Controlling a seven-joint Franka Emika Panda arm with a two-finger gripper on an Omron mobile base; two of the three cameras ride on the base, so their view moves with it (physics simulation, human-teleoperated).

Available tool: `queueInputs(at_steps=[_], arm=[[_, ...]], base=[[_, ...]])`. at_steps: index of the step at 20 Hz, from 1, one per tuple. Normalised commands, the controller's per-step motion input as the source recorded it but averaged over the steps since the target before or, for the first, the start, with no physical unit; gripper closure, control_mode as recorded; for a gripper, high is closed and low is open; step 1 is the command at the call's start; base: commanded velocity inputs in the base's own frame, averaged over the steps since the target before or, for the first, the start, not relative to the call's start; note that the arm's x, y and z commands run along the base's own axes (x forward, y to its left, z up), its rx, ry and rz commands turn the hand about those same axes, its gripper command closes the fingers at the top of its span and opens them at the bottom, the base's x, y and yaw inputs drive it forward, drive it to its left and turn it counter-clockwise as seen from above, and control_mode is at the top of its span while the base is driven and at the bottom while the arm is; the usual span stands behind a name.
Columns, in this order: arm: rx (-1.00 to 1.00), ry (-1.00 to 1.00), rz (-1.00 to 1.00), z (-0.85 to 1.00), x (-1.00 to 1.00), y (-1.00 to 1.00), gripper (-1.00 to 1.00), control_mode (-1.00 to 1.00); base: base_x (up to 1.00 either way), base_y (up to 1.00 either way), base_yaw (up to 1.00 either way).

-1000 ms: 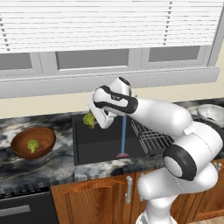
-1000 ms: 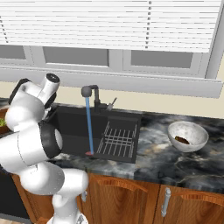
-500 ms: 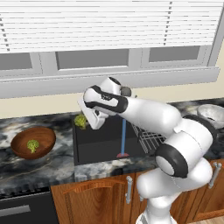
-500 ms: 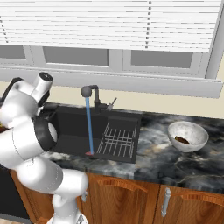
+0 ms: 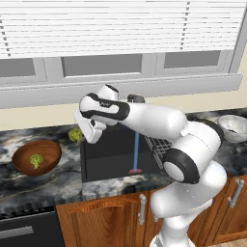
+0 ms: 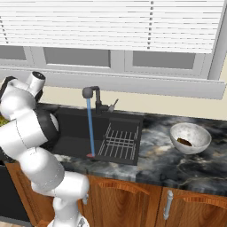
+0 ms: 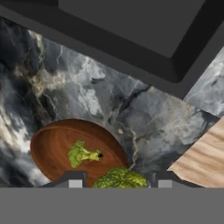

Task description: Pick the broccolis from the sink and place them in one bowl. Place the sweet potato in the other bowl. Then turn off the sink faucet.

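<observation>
Gripper (image 7: pixel 119 183) closed on a yellow-green broccoli floret (image 7: pixel 120 179), held between the two dark finger tips, lifted above the marble counter (image 7: pixel 100 100) just beside the left rim of the sink (image 5: pixel 113 157). From the left base camera, same floret (image 5: pixel 75 134) seen at the end of the arm, above the counter strip between the sink and the wooden bowl (image 5: pixel 49 150), clear of both. Second broccoli floret (image 5: pixel 35 160) lying inside the wooden bowl, near its middle; through the hand camera, that floret (image 7: pixel 81 154) resting stem outward on the reddish-brown bowl floor, with the bowl rim (image 7: pixel 52 134) well left of the sink corner. Held floret overlapping the near edge of the bowl in the hand camera; whether directly over the bowl cannot be told. Wire rack (image 6: pixel 118 141) lying across the right half of the sink. Faucet (image 6: pixel 92 94) standing at the back rim of the sink, thin lever (image 6: pixel 113 104) angled up to its right, a blue stream of water (image 6: pixel 90 126) falling from the head down to the sink floor. Speckled bowl (image 6: pixel 191 131) sitting on the counter well right of the sink, a dark brown sweet potato (image 6: pixel 184 142) inside it. Wooden cabinet doors (image 6: pixel 124 201) below the sink.
</observation>
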Motion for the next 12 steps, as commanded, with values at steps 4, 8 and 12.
queueInputs(at_steps=[4, 8, 12], arm=[[-0.02, 0.13, 0.0, 0.0, 0.11, 0.5, 1.0, -1.0], [-0.07, 0.13, 0.0, -0.12, 0.24, 0.39, 1.0, -1.0], [-0.09, 0.14, 0.0, -0.19, 0.24, 0.36, 1.0, -1.0]], base=[[0.0, 0.0, 0.0], [0.0, 0.0, 0.0], [0.0, 0.0, 0.0]])
